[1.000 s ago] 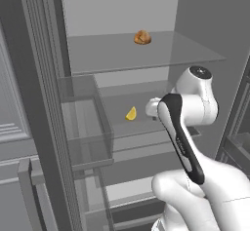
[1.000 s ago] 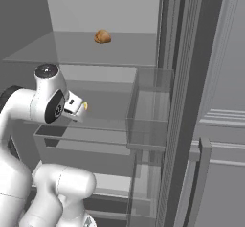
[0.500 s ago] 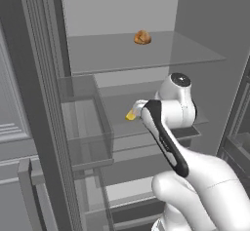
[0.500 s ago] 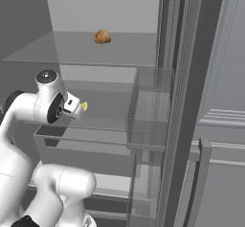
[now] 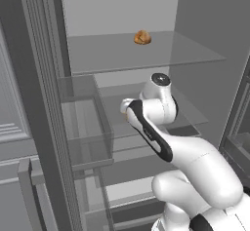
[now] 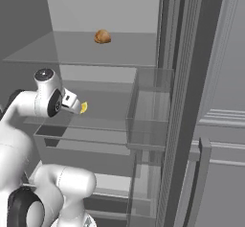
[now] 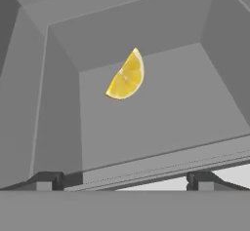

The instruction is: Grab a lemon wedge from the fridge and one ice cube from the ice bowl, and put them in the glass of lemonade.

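1. The hand [image 7: 125,180] stands wide, its two dark fingertips [image 7: 46,180] far apart at the bottom of the hand view, with nothing between them.
2. The lemon wedge [image 7: 126,75] lies on the clear shelf [image 7: 161,113] ahead of the hand, apart from both fingertips, its curved rind turned toward the right of the hand view.
3. In the right base view the hand [image 6: 75,105] points at the lemon wedge [image 6: 83,107], which sits just beside its tip on the middle shelf [image 6: 103,118] of the fridge [image 6: 191,77].
4. In the left base view the hand [image 5: 126,109] reaches in over the same shelf [image 5: 188,113]; the wedge itself is hidden there behind the wrist.
5. On the shelf above the lemon wedge rests a small round brown item [image 6: 102,37], well apart from the hand; it is too small to name.
6. To the door side of the lemon wedge hangs a clear door bin [image 6: 148,120] on the open fridge door [image 5: 36,103].
7. Beyond that door stands a paneled grey cabinet [image 6: 225,140].
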### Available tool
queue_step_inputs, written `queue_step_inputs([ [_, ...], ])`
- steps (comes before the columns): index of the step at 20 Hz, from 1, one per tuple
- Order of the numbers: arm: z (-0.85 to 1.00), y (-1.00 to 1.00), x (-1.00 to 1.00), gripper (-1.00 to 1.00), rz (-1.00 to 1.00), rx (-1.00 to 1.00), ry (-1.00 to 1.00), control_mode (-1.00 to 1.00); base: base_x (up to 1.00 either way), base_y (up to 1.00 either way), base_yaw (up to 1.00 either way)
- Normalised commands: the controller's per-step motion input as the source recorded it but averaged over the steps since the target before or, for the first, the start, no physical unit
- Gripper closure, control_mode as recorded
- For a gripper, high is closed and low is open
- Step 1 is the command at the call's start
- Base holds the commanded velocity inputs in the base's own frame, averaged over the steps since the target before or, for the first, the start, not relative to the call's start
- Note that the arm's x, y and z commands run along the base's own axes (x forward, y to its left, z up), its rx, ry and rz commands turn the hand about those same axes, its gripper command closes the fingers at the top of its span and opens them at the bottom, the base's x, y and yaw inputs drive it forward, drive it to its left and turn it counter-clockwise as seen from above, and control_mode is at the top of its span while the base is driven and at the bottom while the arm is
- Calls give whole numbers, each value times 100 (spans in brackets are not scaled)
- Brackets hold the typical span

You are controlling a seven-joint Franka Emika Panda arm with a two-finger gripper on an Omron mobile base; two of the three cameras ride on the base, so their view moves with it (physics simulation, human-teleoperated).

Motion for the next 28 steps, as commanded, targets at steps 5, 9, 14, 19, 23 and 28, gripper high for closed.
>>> queue_step_inputs([
  [5,-25,0,14,-100,0,-4,0,-100,0,0,0],
  [9,-32,0,18,-100,0,-5,0,-100,0,0,0],
  [14,-11,0,23,-100,0,-5,0,-100,0,0,0],
  [19,0,1,24,-100,0,-3,0,-100,0,0,0],
  [23,0,2,17,-100,-1,0,0,-100,0,0,0],
  [28,0,0,11,-100,-3,0,0,-100,0,0,0],
])
